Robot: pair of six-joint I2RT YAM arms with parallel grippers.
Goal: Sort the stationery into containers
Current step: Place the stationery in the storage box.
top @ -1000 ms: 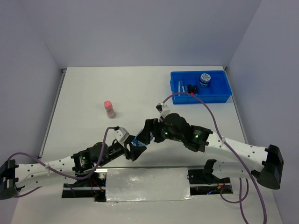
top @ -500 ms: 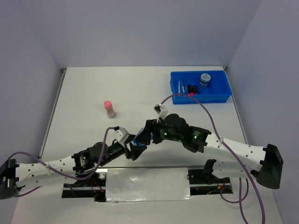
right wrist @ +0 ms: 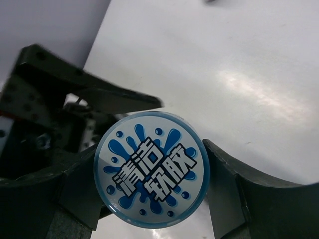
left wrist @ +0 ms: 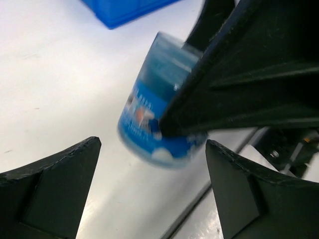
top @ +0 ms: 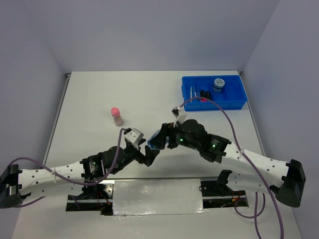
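Right gripper (top: pixel 158 141) clamps small round blue plastic jar (right wrist: pixel 152 169) across its sides, printed lid facing wrist camera. Jar sits at centre of top view, tilted, apparently lifted off white table (top: pixel 99 94). Left gripper (left wrist: pixel 154 194) spread wide, fingers (left wrist: pixel 50 184) flanking jar without contact. You likely read this as handover: right arm reaches bright blue plastic tray (top: pixel 214 106) at upper right more easily. Pink-capped bottle (top: pixel 117 115) stands left of centre, not yet sorted.

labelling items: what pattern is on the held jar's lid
Blue splashes, white characters on the jar lid; right wrist view.
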